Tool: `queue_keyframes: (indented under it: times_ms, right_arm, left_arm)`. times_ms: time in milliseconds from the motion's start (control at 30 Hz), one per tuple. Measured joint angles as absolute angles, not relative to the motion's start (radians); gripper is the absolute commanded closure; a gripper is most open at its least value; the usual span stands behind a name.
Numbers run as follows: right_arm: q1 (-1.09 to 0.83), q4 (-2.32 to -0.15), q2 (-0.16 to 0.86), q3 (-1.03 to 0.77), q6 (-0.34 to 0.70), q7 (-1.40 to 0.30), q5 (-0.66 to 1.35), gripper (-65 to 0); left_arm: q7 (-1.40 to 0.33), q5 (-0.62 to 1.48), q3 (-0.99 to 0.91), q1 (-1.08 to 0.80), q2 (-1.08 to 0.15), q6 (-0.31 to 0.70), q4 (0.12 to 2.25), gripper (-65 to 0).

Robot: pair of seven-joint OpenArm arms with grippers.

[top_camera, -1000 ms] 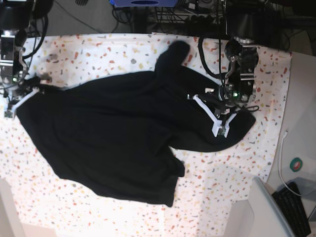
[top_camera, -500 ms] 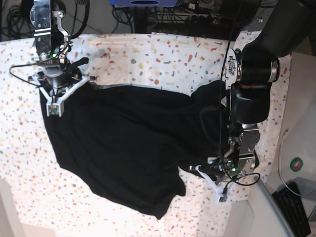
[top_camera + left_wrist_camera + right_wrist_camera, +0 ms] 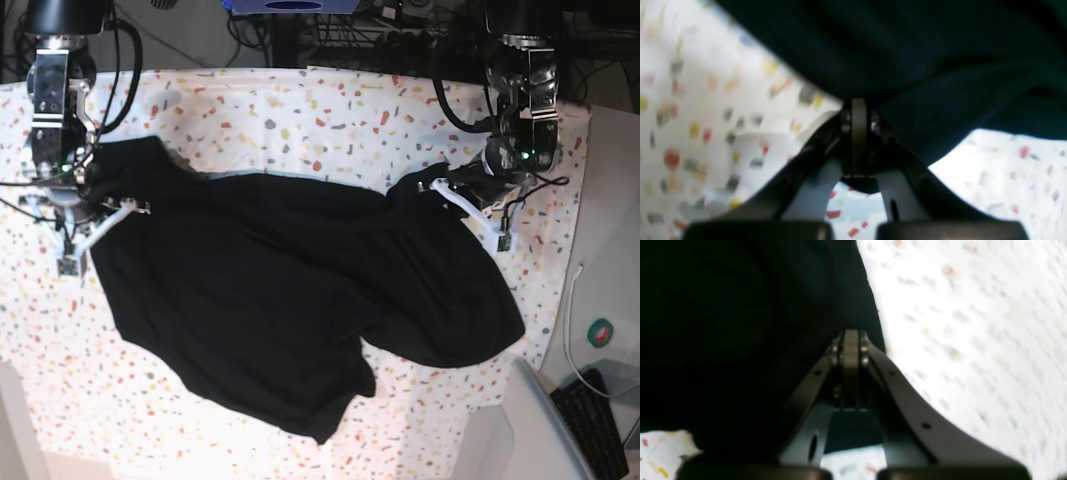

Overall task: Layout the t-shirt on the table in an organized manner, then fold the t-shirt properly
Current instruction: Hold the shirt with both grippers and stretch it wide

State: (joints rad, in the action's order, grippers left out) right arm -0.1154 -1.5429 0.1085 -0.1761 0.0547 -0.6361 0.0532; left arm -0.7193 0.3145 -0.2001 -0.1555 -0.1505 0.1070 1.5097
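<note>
Pinching the floppy, light t-shirt [image 3: 300,300] by its edges, the left gripper [image 3: 478,212] and right gripper [image 3: 82,222] both stay squeezed tight on cloth, which looks best held near corners.

No legible text, label, brand, number or sign is showing in any view. The round green-and-red sticker [image 3: 601,333] lying on the grey surface at the right edge is appearing too small to read.

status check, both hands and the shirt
Left hand and right hand both shut on t-shirt. Shirt spread but rumpled on table. Nothing in the way.
</note>
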Motion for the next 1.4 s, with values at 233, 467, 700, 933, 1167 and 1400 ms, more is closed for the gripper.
queue_keyframes:
  times_ms: [233, 467, 700, 933, 1167, 1400]
  right_arm:
    - [0.093, -1.279, 0.12, -0.157, 0.132, -0.628, 0.06, 0.0]
    - [0.115, -1.114, 0.182, -0.091, 0.13, -0.561, 0.052, 0.0]
    - [-0.01, -1.171, 0.209, -0.095, 0.128, -0.497, 0.054, 0.0]
    - [-0.235, -1.414, 0.131, -0.095, 0.112, -0.531, 0.043, 0.0]
    - [-0.331, -1.686, 0.024, -0.093, 0.128, -0.566, 0.048, 0.0]
    - [-0.37, -1.804, 0.023, -0.088, 0.125, -0.579, 0.052, 0.0]
  left_arm:
    - [-0.71, 0.317, -0.227, -0.306, -0.069, 0.108, 1.605, 0.0]
    - [-0.703, 0.316, -0.088, -0.307, -0.05, 0.12, 1.537, 0.0]
    - [-0.656, 0.357, -0.098, -0.142, -0.141, 0.15, 1.337, 0.0]
    - [-0.685, 0.322, -0.208, 0.027, -0.281, 0.128, 1.159, 0.0]
    - [-0.71, 0.323, -0.213, 0.118, -0.299, 0.112, 1.228, 0.0]
    - [-0.727, 0.326, -0.287, -0.181, -0.268, 0.125, 1.566, 0.0]
